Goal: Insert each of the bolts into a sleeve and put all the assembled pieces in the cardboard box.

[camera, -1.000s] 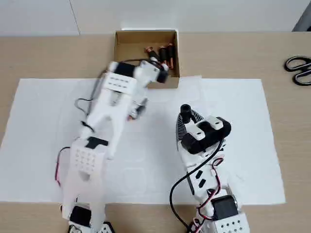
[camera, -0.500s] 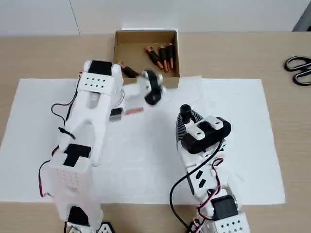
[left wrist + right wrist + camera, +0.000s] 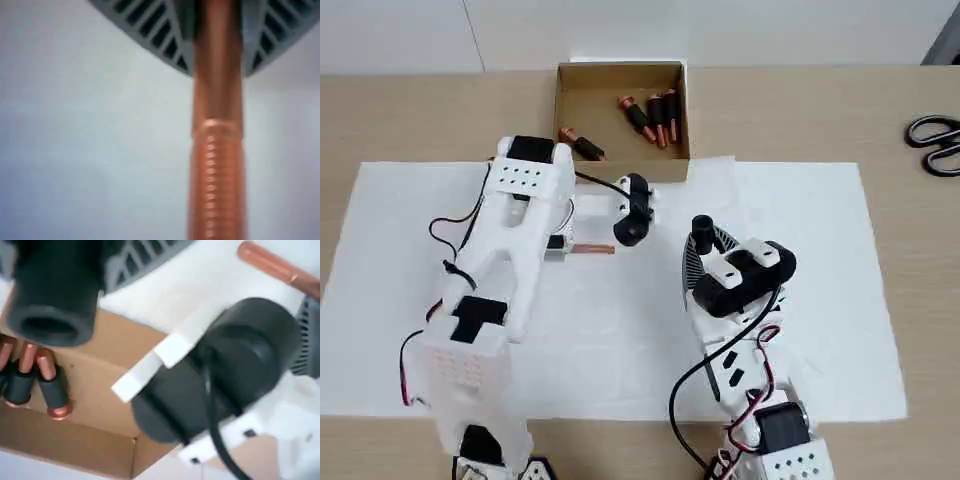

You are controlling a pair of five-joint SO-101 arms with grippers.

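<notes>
— One bolt (image 3: pixel 594 249) on the list. Where does it sit against the left gripper (image 3: pixel 218 22)?
— In it. The grey jaws are clamped on the plain shank, and the threaded part sticks out past the fingertips, over the white paper (image 3: pixel 820 300).
— Axis and heading?
— The long axis runs straight out from the jaws, level. The threaded end points toward the right arm's side and stops short of it, with a gap between.
— Sleeves, count?
— One separate black sleeve (image 3: pixel 701 228), pinched in the right gripper (image 3: pixel 706 244). The fingers are closed on its lower part. It stands roughly upright with an open end up.
— Assembled pieces?
— Four, all in the cardboard box (image 3: pixel 620 166), beyond both grippers. Three pieces (image 3: pixel 656 118) lie side by side, past the bolt's tip, each with its long axis running from the far wall toward the arms and its copper tip nearest the arms. One piece (image 3: pixel 580 145) lies slantwise at the box corner closest to the left arm.
— Sundries?
— One pair of scissors (image 3: pixel 934 143) on the table (image 3: pixel 420 110), well off the right gripper's outer side.
</notes>
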